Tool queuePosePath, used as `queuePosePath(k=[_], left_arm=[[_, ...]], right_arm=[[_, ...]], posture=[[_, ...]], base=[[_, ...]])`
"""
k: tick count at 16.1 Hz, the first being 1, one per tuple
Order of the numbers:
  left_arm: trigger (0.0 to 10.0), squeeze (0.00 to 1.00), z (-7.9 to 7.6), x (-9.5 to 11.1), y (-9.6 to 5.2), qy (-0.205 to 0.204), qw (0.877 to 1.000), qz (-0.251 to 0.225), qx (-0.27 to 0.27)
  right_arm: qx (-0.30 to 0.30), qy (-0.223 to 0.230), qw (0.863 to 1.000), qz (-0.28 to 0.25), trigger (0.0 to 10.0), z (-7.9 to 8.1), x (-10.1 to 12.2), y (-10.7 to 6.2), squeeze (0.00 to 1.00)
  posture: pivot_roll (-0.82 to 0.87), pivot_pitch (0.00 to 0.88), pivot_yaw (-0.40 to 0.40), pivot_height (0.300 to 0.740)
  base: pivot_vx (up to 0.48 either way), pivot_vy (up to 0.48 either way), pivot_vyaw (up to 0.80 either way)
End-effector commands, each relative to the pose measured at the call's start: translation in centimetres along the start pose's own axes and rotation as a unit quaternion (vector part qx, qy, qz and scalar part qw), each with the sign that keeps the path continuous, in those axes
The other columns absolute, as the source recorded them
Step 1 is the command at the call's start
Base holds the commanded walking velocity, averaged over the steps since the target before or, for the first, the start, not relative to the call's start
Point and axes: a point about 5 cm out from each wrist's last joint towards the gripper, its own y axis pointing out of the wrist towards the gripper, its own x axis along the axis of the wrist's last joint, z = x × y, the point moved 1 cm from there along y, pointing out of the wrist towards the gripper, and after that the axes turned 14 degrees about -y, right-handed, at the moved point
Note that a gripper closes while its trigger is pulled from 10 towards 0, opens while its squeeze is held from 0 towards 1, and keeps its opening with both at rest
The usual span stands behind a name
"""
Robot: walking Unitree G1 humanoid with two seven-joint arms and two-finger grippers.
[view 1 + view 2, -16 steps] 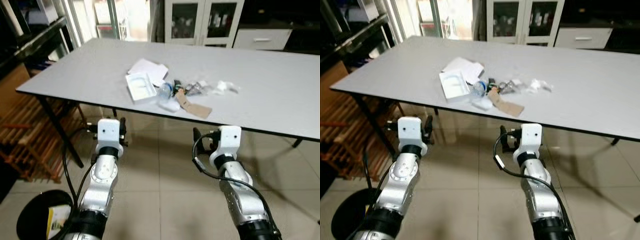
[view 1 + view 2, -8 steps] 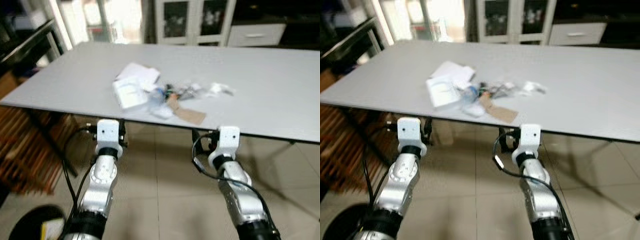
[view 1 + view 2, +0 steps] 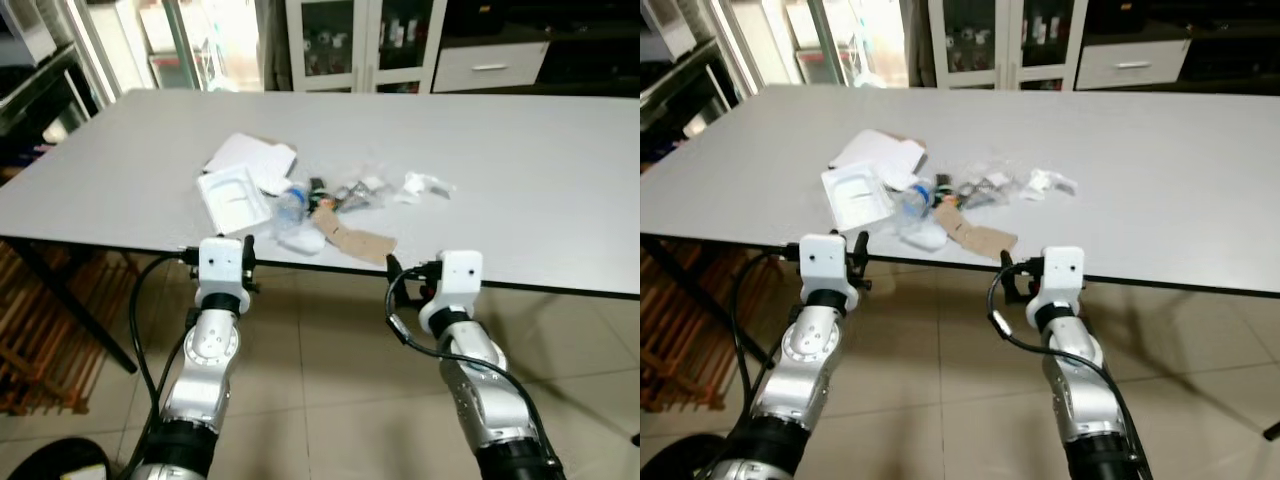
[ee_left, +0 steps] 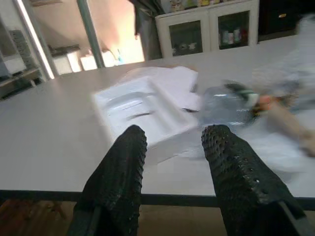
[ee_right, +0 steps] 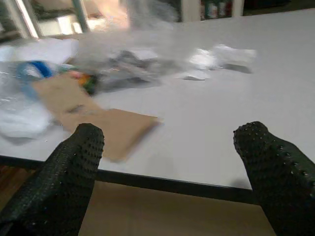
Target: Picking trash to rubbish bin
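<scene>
Trash lies in a pile near the front edge of a grey table (image 3: pixel 540 180): a white plastic tray (image 3: pixel 232 198), white paper (image 3: pixel 250 158), a crushed clear bottle (image 3: pixel 292 205), a brown cardboard piece (image 3: pixel 352 240), clear wrappers (image 3: pixel 360 190) and a crumpled white tissue (image 3: pixel 422 185). Both arms are held forward just above and in front of the table edge, the left wrist (image 3: pixel 222 265) facing the tray, the right wrist (image 3: pixel 458 275) to the right of the cardboard. My left gripper (image 4: pixel 174 140) is open and empty. My right gripper (image 5: pixel 172 140) is wide open and empty. The black bin (image 3: pixel 55 462) sits on the floor at the lower left.
Glass-door cabinets (image 3: pixel 355 45) and a white drawer unit (image 3: pixel 495 65) stand behind the table. A dark table leg (image 3: pixel 70 310) and a wooden slatted frame (image 3: pixel 40 350) are at the left under the table. Tiled floor (image 3: pixel 330 400) lies under my arms.
The camera has moved up to the table and turned, so the trash pile looks nearer and the bin has slid to the picture's corner. Both arms keep the same pose.
</scene>
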Motion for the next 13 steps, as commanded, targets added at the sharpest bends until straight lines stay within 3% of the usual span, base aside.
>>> queuePosePath(k=[1, 10, 13], left_arm=[[10.0, 0.0, -0.14, 0.34, 0.14, 0.004, 1.0, -0.006, -0.004], [10.0, 0.0, -0.26, 0.54, 0.17, 0.001, 1.0, -0.01, -0.008], [10.0, 0.0, -0.65, 1.01, 0.13, -0.001, 0.999, -0.028, -0.021]], right_arm=[[-0.003, 0.002, 1.0, -0.007, 10.0, -0.12, 0.36, 0.14, 0.0], [-0.004, 0.003, 1.0, -0.007, 10.0, -0.04, 0.41, 0.18, 0.0], [-0.005, 0.003, 1.0, -0.007, 10.0, -0.05, 0.42, 0.2, 0.0]], posture=[[-0.07, 0.067, 0.046, 0.74], [-0.07, 0.076, 0.046, 0.74], [-0.07, 0.077, 0.048, 0.74]], base=[[0.307, 0.0, 0.0], [0.295, 0.0, 0.0], [0.0, 0.0, 0.0]])
